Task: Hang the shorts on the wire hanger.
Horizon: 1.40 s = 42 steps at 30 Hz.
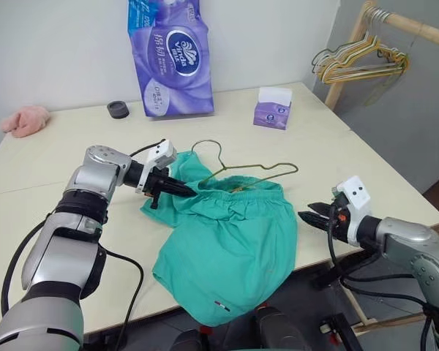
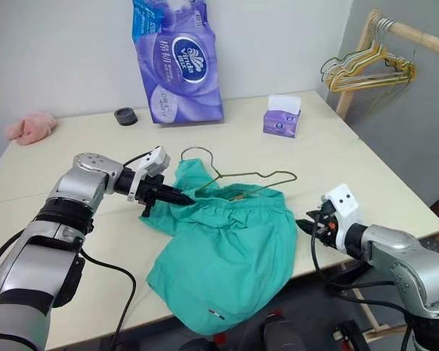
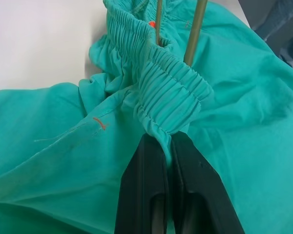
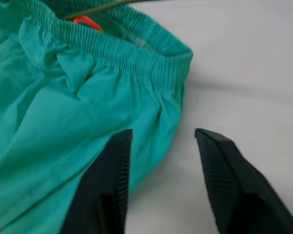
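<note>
Mid-threading at frame centre: left tool (image 1: 181,189) clenched on gathered waistband of teal-green cloth shorts (image 1: 230,248) over thin olive-grey wire hanger (image 1: 243,174) on table (image 1: 51,172); right tool (image 1: 316,218) released, probably regrasping next.

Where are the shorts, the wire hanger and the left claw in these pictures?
shorts (image 1: 234,256): left eye view, middle of the teal cloth.
wire hanger (image 1: 272,170): left eye view, its bare shoulder wire beyond the waistband.
left claw (image 3: 168,146): left wrist view, fingertips pinching the gathered waistband.
</note>
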Each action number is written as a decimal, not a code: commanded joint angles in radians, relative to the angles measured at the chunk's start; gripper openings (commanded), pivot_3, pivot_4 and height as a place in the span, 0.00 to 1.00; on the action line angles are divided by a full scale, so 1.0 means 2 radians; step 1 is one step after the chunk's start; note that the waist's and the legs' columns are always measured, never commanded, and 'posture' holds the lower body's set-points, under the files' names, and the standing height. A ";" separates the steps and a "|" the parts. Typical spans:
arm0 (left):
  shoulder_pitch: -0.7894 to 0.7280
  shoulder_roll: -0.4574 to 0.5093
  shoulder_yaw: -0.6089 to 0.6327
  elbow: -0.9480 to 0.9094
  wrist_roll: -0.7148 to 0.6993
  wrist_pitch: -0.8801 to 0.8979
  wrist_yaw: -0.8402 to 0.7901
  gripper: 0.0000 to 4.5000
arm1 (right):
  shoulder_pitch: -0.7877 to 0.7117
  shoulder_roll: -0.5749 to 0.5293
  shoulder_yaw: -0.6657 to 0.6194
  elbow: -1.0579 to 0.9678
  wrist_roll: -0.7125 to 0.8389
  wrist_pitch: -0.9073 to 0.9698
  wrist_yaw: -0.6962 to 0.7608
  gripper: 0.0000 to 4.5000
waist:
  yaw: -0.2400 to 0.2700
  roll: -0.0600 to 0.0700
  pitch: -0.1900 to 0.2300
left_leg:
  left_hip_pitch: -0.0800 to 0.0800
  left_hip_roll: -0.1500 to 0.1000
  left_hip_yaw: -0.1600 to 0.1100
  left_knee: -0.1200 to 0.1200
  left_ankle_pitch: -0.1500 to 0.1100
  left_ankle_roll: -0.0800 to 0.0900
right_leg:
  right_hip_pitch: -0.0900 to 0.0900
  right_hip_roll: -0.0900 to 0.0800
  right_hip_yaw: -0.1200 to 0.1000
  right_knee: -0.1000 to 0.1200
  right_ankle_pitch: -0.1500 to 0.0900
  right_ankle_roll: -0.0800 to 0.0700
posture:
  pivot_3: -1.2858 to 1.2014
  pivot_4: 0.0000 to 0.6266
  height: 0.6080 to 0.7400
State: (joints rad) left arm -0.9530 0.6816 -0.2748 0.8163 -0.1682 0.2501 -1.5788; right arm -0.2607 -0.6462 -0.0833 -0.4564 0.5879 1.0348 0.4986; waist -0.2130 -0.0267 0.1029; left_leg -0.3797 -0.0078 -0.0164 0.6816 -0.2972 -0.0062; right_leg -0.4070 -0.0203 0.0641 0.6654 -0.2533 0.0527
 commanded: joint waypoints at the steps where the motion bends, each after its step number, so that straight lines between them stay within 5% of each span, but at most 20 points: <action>1: -0.004 0.002 0.021 -0.012 0.002 -0.002 0.002 0.00 | -0.042 0.003 0.016 0.041 -0.013 -0.008 0.005 0.80 | -0.002 0.000 0.000 | 0.000 0.000 0.000 0.000 0.000 0.000 | 0.000 0.000 0.000 0.000 0.000 0.000 | 0.42 0.13 1.00; 19: 0.010 -0.003 0.037 -0.027 0.012 0.005 0.007 0.00 | -0.166 0.091 0.102 0.284 -0.073 -0.035 0.049 0.80 | -0.004 0.000 0.000 | 0.000 0.000 -0.002 0.000 0.000 0.000 | 0.000 -0.001 -0.001 0.001 0.000 0.000 | 0.42 0.13 1.00; 23: 0.012 -0.003 0.038 -0.030 0.013 0.004 0.008 0.00 | -0.172 0.112 0.102 0.304 -0.094 -0.052 0.036 0.62 | -0.004 0.000 0.000 | 0.000 0.000 -0.002 0.000 0.000 0.000 | 0.000 -0.001 -0.001 0.001 0.000 0.000 | 0.43 0.12 1.00; 31: 0.016 0.002 0.041 -0.029 0.015 0.001 0.009 0.00 | -0.130 0.116 0.077 0.239 -0.114 -0.074 0.005 0.01 | -0.004 0.000 0.000 | -0.001 0.000 -0.002 0.000 0.000 0.000 | -0.001 -0.003 0.000 0.002 0.000 0.000 | 0.43 0.12 1.00; 42: 0.023 0.029 0.019 -0.035 0.008 0.012 -0.017 0.00 | -0.025 0.057 -0.032 0.034 -0.063 0.001 -0.014 0.01 | 0.000 0.000 0.000 | -0.001 0.000 -0.002 0.000 0.000 0.000 | -0.002 -0.001 -0.001 0.004 0.000 0.000 | 0.42 0.13 1.00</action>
State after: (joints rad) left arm -0.9040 0.6982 -0.2341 0.7740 -0.1383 0.2603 -1.6034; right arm -0.3134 -0.5075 -0.0801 -0.3334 0.4539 1.0144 0.4976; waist -0.2140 -0.0258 0.1026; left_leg -0.3813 -0.0078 -0.0203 0.6820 -0.2969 -0.0068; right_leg -0.4111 -0.0216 0.0631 0.6732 -0.2535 0.0522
